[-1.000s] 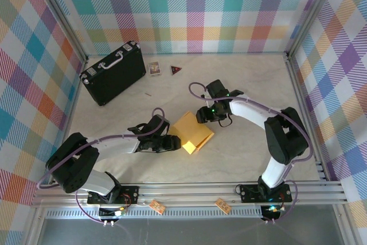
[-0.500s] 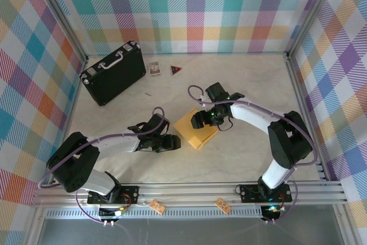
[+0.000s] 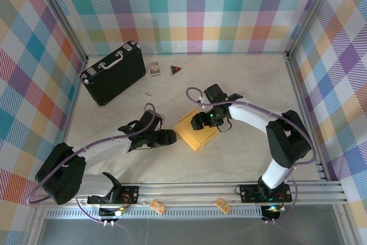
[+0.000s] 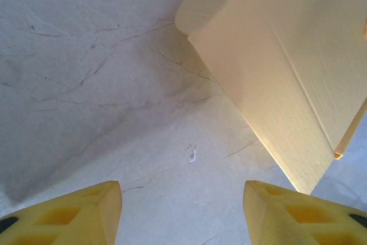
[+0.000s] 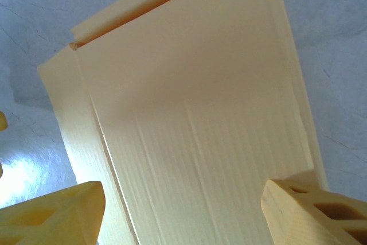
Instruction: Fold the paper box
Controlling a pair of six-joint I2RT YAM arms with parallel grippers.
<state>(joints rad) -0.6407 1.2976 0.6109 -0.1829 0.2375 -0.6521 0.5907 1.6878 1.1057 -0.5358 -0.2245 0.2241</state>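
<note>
The mustard-yellow, flattened cardboard paper box [image 3: 195, 136] lies mid-counter [image 3: 246, 84]. The right jaws are spread wide over its panel, gripping nothing, probably to pin it. The left jaws, open and empty, are set at its 8 o'clock, probably for a flap.

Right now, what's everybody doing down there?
Left gripper open, just short of paper box. Right gripper open, above it. Black case well clear.
</note>
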